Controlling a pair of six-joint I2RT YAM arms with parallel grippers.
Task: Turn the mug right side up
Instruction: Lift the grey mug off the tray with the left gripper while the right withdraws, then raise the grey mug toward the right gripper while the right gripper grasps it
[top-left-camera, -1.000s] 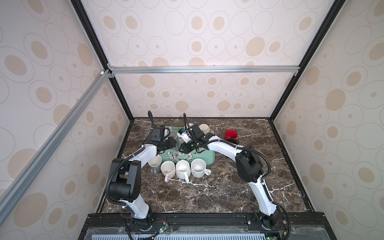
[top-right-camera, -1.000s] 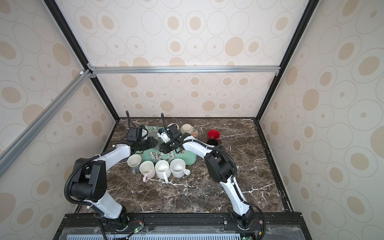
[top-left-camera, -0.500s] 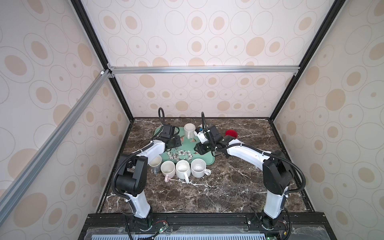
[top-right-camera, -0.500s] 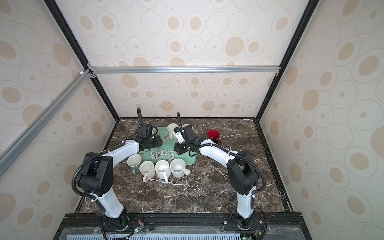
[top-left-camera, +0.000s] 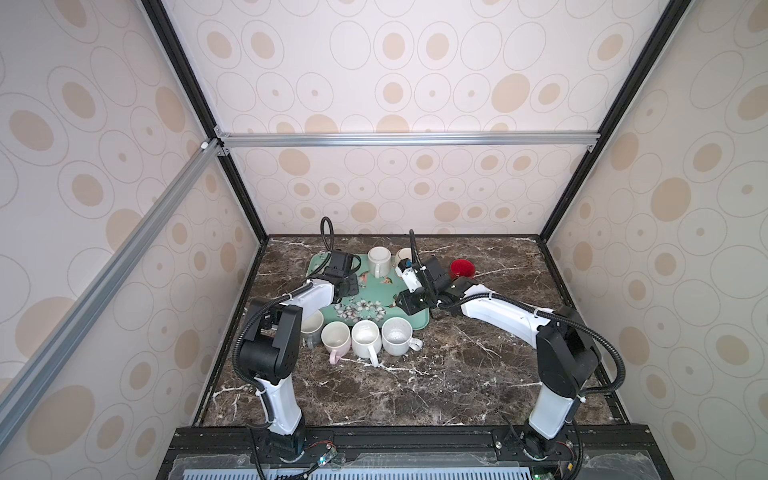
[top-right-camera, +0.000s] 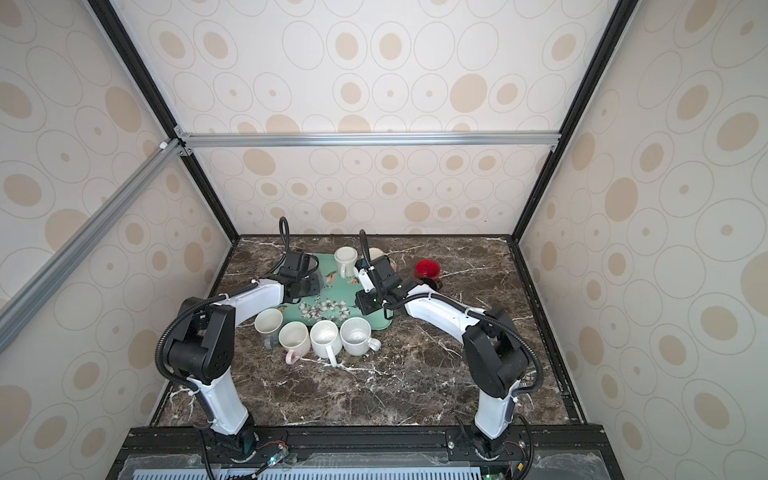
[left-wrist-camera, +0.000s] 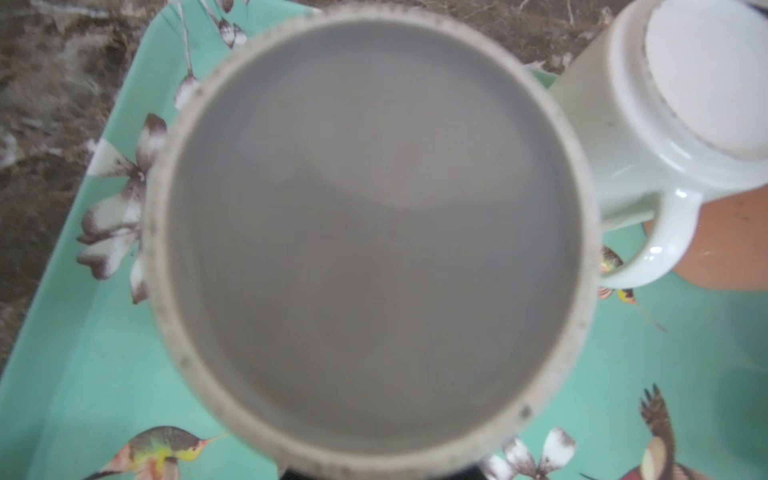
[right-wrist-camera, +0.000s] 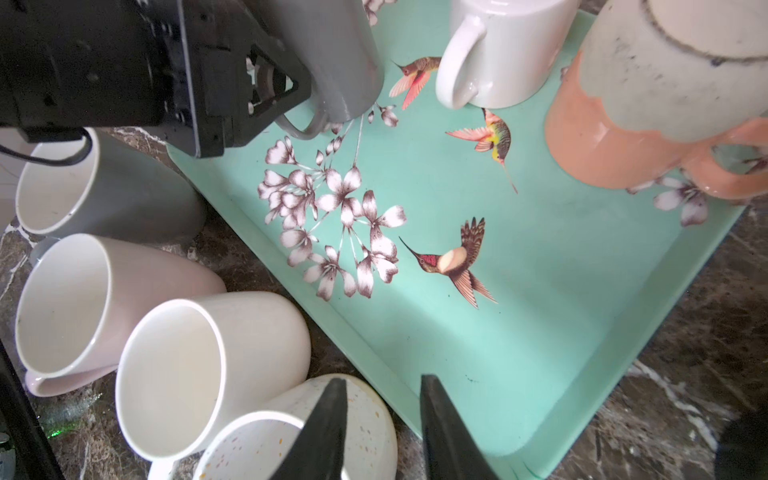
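Note:
My left gripper (top-left-camera: 347, 286) is shut on a grey mug (right-wrist-camera: 336, 54) over the back left of the teal tray (top-left-camera: 374, 293). The mug is tilted, with its handle (right-wrist-camera: 299, 124) hanging below the fingers. In the left wrist view the grey mug (left-wrist-camera: 374, 232) fills the frame with its base towards the camera and hides the fingers. Its lower end is close to the tray (right-wrist-camera: 561, 270); I cannot tell if it touches. My right gripper (right-wrist-camera: 382, 382) is open and empty above the tray's front right corner, also in a top view (top-right-camera: 368, 305).
A white mug (top-left-camera: 379, 259) and a peach speckled mug (right-wrist-camera: 623, 104) stand upside down at the tray's back. Several mugs stand mouth up along the tray's front edge, from a grey one (top-left-camera: 311, 326) to a speckled one (top-left-camera: 397, 334). A red mug (top-left-camera: 462, 269) sits on the marble at the right.
My right arm has swung to the right over the tray. My left gripper's jaws have closed on the grey mug. The right gripper's opening has not changed.

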